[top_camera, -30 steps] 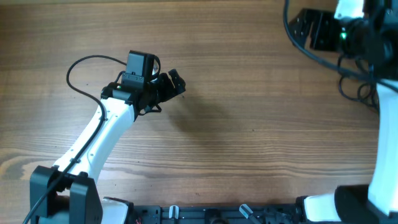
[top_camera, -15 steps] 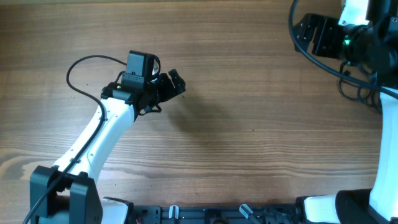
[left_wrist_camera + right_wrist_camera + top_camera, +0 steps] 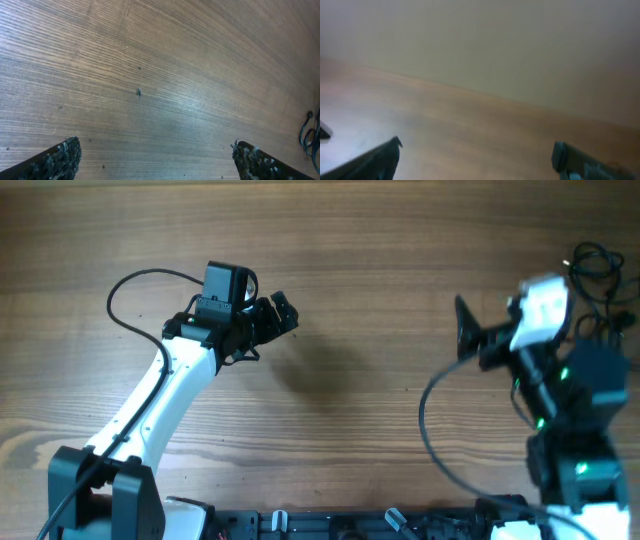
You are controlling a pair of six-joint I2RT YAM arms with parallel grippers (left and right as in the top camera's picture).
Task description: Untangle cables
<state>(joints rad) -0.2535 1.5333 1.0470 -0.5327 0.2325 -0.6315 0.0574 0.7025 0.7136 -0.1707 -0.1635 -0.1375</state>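
Note:
The cables are thin black loops at the far right of the table, partly hidden behind my right arm. A bit of them shows at the right edge of the left wrist view. My left gripper is open and empty over bare wood left of centre; its fingers are wide apart in the left wrist view. My right gripper points left, to the left of the cables and apart from them. It is open and empty in the blurred right wrist view.
The wooden table fills the view. A thick black wire loops off my right arm over the table. Another arm wire loops at the left. The arm bases and a black rail line the front edge.
My right arm has swung from the far right corner down and left, uncovering the cable loops there. My left arm has not moved.

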